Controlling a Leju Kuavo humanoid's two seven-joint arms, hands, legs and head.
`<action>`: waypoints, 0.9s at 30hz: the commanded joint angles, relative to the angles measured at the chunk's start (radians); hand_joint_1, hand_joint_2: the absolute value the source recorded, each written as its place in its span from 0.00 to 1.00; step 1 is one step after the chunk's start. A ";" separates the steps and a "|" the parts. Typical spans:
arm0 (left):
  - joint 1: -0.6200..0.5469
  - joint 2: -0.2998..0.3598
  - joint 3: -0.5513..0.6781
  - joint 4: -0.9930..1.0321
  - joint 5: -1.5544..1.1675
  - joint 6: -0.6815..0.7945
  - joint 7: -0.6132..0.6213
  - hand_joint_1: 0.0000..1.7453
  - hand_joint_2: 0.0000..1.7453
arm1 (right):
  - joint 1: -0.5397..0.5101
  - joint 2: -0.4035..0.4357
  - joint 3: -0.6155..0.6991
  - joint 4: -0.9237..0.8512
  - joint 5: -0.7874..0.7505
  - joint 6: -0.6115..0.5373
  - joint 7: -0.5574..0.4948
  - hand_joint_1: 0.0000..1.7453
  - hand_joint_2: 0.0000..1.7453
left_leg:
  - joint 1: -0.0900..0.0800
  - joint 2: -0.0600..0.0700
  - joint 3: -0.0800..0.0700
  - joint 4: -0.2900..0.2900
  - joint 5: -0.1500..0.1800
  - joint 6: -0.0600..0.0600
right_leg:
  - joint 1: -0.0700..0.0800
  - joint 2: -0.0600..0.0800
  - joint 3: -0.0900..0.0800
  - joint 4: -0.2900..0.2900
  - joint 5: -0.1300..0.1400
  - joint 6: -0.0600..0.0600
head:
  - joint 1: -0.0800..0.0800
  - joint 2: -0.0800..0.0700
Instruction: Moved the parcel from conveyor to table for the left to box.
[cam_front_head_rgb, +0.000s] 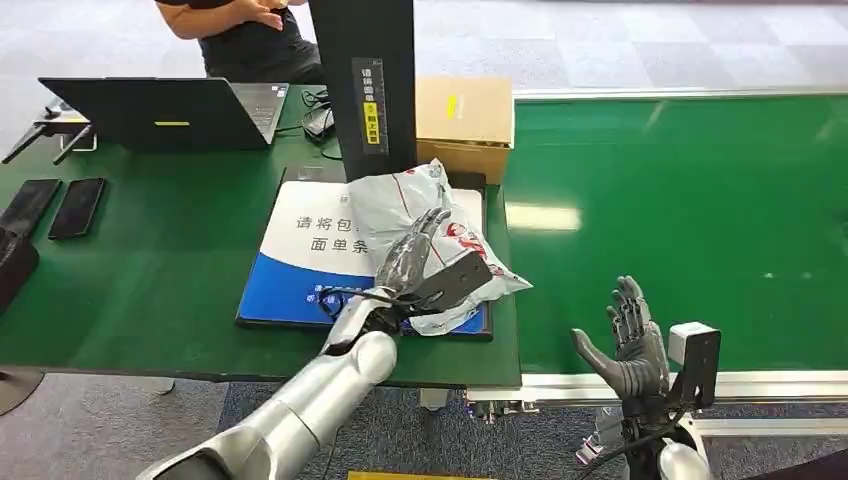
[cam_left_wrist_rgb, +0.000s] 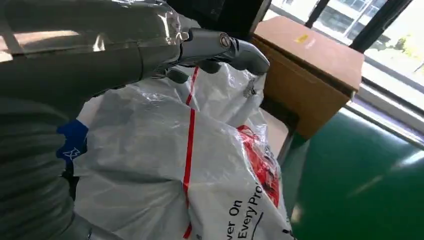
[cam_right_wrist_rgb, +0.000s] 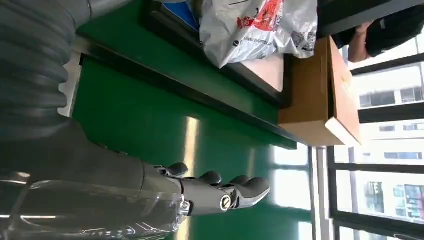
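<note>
- Farthest left on the green table (cam_front_head_rgb: 150, 270), two dark phones (cam_front_head_rgb: 55, 207) lie side by side near the edge, well apart from the parcel.
- Behind them an open black laptop (cam_front_head_rgb: 165, 113) stands at the table's far side, and a person (cam_front_head_rgb: 245, 35) in a dark top sits just beyond it.
- Next, near the table's right end, a flat scale pad (cam_front_head_rgb: 300, 265) with a white and blue printed face lies on the green surface, at the foot of a black upright post (cam_front_head_rgb: 362, 85).
- On that pad rests the parcel (cam_front_head_rgb: 415, 215), a crumpled white plastic mailer with red stripes and red print; its right corner hangs past the pad's edge toward the conveyor.
- The left hand (cam_front_head_rgb: 412, 258) lies on top of the parcel with its fingers stretched forward and slightly spread; in the left wrist view the fingers reach over the bag's crinkled top. Whether the fingers actually grip the plastic or only rest on it, I cannot tell.
- Just behind the parcel, a brown cardboard box (cam_front_head_rgb: 465, 122) sits beside the post, at the table's right edge.
- Further right, the green conveyor belt (cam_front_head_rgb: 700, 220) runs alongside the table, with a pale metal rail along its near edge.
- The right hand (cam_front_head_rgb: 625, 345) hovers over the belt's near edge, palm sideways, fingers apart and raised, holding nothing.
</note>
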 joint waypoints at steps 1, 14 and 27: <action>-0.130 -0.031 -0.013 0.238 -0.105 0.007 0.119 0.00 1.00 | -0.004 0.010 -0.054 0.014 0.007 0.007 0.003 0.00 1.00 | 0.001 -0.003 0.005 -0.003 0.000 -0.001 | 0.001 0.001 0.006 -0.004 0.000 -0.001 | 0.000 0.000; -0.175 -0.039 0.004 0.385 -0.221 -0.147 0.254 0.02 1.00 | 0.001 0.018 -0.067 0.020 0.010 0.012 0.003 0.00 1.00 | 0.000 0.000 0.003 -0.001 0.000 -0.001 | 0.000 0.002 0.003 -0.002 0.000 -0.001 | 0.000 0.000; -0.145 -0.017 0.021 0.364 -0.223 -0.125 0.233 1.00 1.00 | -0.004 0.020 -0.054 0.029 0.016 0.023 0.003 0.00 1.00 | 0.000 0.001 0.005 -0.002 0.000 -0.001 | 0.000 0.004 0.004 -0.002 0.001 -0.001 | 0.000 0.000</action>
